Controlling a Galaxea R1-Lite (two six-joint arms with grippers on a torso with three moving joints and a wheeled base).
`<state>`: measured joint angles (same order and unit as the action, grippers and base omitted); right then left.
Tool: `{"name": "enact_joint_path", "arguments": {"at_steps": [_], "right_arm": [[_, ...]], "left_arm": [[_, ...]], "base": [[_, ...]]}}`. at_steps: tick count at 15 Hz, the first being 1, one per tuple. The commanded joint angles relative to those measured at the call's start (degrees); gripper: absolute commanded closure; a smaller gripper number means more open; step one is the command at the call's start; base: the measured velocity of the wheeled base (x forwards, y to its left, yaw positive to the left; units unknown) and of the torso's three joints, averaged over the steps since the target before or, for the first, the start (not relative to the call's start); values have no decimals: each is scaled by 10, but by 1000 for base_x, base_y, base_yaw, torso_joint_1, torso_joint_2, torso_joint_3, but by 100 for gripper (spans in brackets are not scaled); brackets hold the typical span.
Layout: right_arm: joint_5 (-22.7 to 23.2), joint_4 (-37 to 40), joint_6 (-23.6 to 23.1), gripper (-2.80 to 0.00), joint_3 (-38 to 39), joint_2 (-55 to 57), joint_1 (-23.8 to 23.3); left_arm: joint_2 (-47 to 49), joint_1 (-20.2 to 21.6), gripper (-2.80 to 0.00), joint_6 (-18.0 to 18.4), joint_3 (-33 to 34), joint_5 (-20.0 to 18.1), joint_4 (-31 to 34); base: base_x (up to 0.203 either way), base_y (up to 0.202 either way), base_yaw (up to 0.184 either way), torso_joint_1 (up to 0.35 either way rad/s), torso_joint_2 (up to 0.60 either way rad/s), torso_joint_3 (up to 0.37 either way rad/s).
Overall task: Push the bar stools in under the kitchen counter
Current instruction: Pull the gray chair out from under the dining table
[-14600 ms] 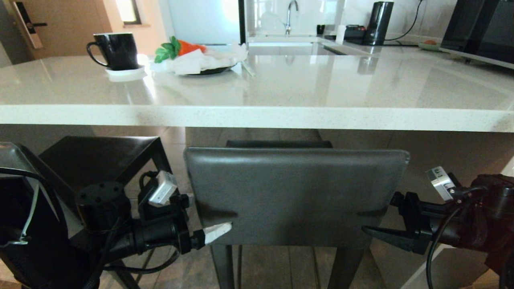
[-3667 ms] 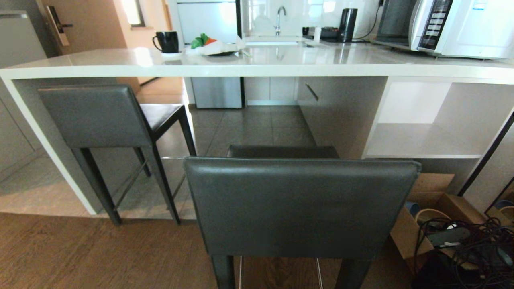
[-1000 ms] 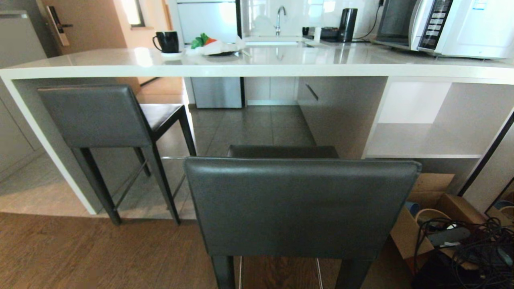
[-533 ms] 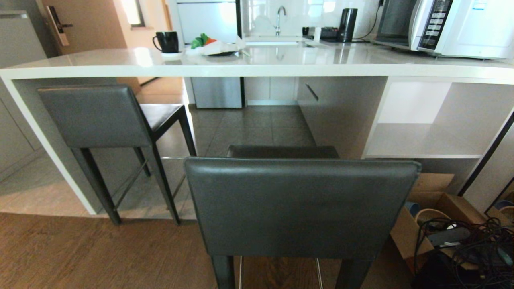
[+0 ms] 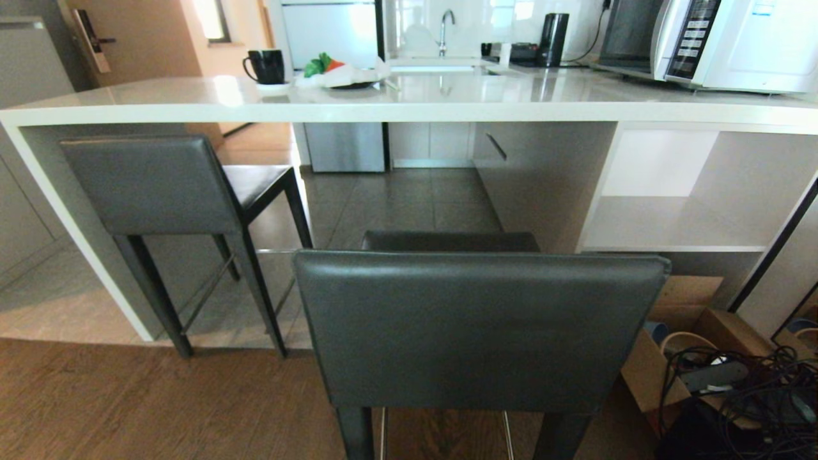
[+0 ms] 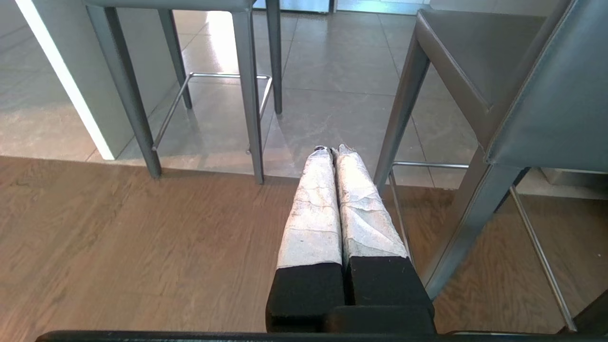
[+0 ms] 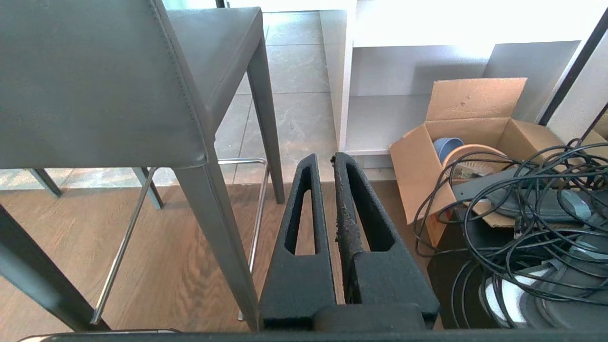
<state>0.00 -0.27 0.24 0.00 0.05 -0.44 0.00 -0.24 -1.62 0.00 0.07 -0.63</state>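
Now the near bar stool (image 5: pixel 476 329) stands out on the wood floor, short of the kitchen counter (image 5: pixel 409 105), exactly as half a second ago; the far bar stool (image 5: pixel 153 185) sits tucked under the counter's left end. Neither arm shows in the head view, unlike the earliest frame. Left gripper (image 6: pixel 331 151) hangs closed, empty, above the floor; right gripper (image 7: pixel 324 159) likewise, beside a cardboard box (image 7: pixel 470 123).

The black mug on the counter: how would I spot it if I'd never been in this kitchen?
Find the long white kitchen counter. Toward its far left end sits the black mug, left of a plate with white cloth and green leaves. It is the only handled cup there.
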Motion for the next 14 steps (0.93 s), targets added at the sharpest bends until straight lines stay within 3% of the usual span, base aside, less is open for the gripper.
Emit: {"name": "enact_joint_path", "arguments": {"at_steps": [1, 14], "right_arm": [[0, -1, 0, 0, 0, 0, 0], [0, -1, 0, 0, 0, 0, 0]], "left_arm": [[1, 0, 0, 0, 2, 0, 0], [1, 0, 0, -1, 2, 0, -1]], "base": [[0, 0, 0, 0, 0, 0], [0, 0, 0, 0, 0, 0]]}}
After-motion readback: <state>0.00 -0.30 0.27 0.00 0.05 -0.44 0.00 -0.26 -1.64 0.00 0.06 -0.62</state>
